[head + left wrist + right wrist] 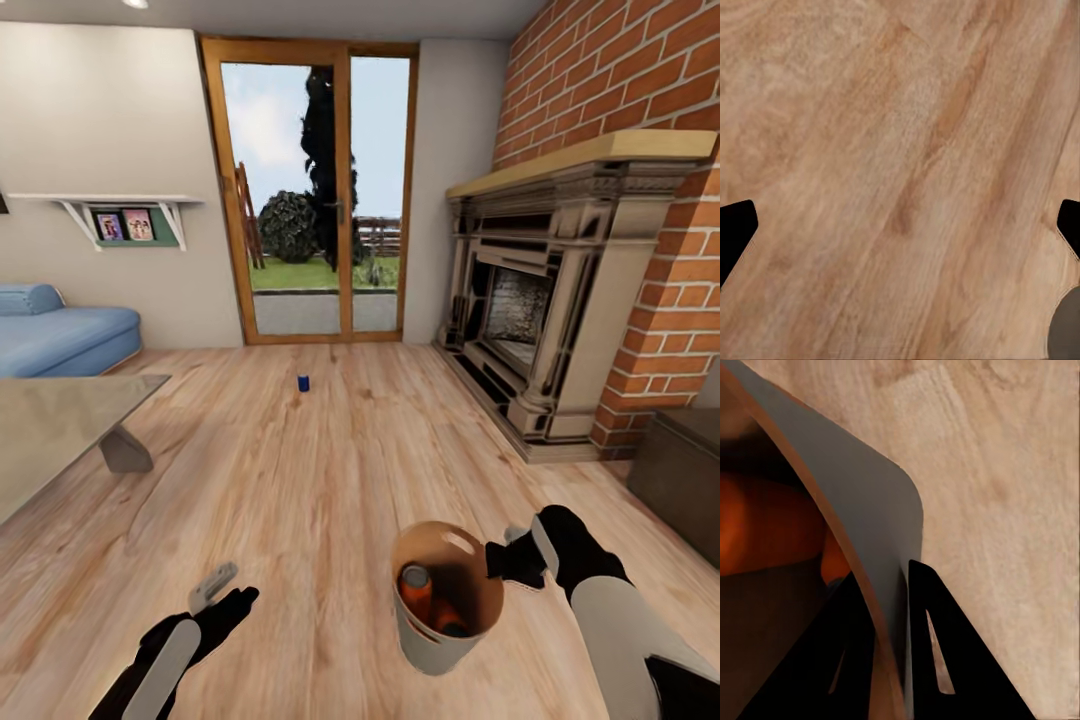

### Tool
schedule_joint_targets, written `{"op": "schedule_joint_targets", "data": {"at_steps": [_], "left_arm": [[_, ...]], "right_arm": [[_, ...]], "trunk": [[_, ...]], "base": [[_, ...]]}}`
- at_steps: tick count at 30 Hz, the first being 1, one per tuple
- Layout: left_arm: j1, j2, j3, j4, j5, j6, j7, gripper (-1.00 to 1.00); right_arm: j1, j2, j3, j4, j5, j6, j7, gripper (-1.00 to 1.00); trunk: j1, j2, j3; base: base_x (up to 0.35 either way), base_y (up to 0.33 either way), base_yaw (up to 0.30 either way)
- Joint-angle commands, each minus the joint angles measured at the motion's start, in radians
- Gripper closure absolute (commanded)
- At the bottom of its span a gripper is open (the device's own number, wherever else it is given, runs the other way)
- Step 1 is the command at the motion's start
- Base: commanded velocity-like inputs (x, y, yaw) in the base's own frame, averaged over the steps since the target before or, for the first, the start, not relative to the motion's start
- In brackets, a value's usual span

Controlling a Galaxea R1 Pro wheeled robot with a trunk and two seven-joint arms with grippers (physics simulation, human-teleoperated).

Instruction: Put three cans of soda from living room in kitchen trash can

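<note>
Right tool (pixel 500 560) clamped, left tool (pixel 215 590) spread

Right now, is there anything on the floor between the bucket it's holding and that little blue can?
No. In the head view, only bare plank floor lies between the bucket and the blue can.

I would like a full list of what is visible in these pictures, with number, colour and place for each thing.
trash can: one, pale grey outside, brown inside, near floor, held at its rim.
orange soda can: one, orange with grey top, inside the trash can; a second orange shape beside it, unclear.
blue soda can: one, dark blue, upright on the floor before the glass doors.
glass doors: wood-framed, far wall.
fireplace: one, red-brick wall, right.
sofa: one, light blue, left.
table: one, grey top, near left.
shelf: one, white, left wall.
left gripper: black, open, above the floor.
right gripper: black, fingers clamped on the trash can's rim.
</note>
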Motion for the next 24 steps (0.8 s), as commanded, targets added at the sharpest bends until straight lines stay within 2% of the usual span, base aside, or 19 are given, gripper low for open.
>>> {"op": "schedule_joint_targets", "data": {"at_steps": [1,5,24], "left_arm": [[0.0,0.0,0.0,0.0,-0.001,0.0,0.0,-1.0],[0.0,0.0,0.0,0.0,-0.002,0.0,0.0,-1.0],[0.0,-0.002,-0.001,0.0,-0.002,0.0,0.0,-1.0]], "right_arm": [[-0.001,-0.003,-0.002,0.0,-0.024,0.003,-0.024,1.0],[-0.003,-0.008,-0.004,-0.001,-0.028,0.003,-0.05,1.0],[-0.004,-0.011,-0.004,-0.001,-0.03,0.003,-0.053,1.0]], "trunk": [[0.0,0.0,0.0],[0.0,0.0,0.0],[0.0,0.0,0.0]], "base": [[0.334,0.099,0.0],[0.334,0.099,0.0],[0.335,0.097,0.0]]}}
